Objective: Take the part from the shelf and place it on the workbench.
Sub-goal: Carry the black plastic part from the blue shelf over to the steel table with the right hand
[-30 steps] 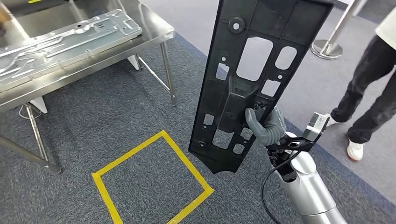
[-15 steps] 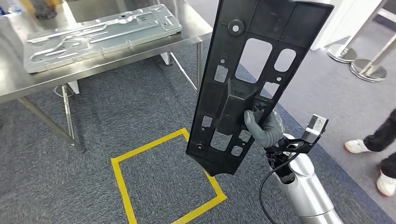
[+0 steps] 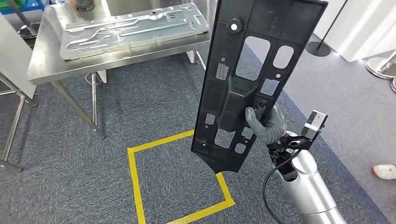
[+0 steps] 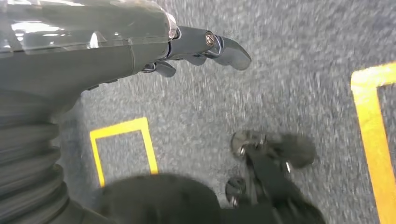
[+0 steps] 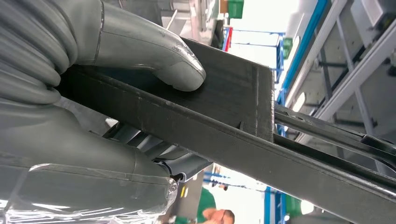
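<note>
A long black plastic part (image 3: pixel 252 70) with several cut-outs stands nearly upright in front of me. My right hand (image 3: pixel 264 126) grips it by a raised block at its lower middle. In the right wrist view the thumb (image 5: pixel 154 51) presses on the part's dark edge (image 5: pixel 224 135). The steel workbench (image 3: pixel 46 70) stands at the upper left, well apart from the part, with a silver metal panel (image 3: pixel 135 28) lying flat on it. My left hand (image 4: pixel 140 42) hangs over the grey carpet with its fingers stretched out, holding nothing.
A yellow tape square (image 3: pixel 135 186) marks the carpet below the part. A second table's legs (image 3: pixel 14 121) stand at the far left. A stanchion base (image 3: pixel 319 48) is at the upper right, and a person's white shoe (image 3: pixel 385 171) at the right edge.
The whole picture has shifted: the camera has turned, so the workbench and yellow square sit further right and the person has slid out to the right edge. The part stays held the same way.
</note>
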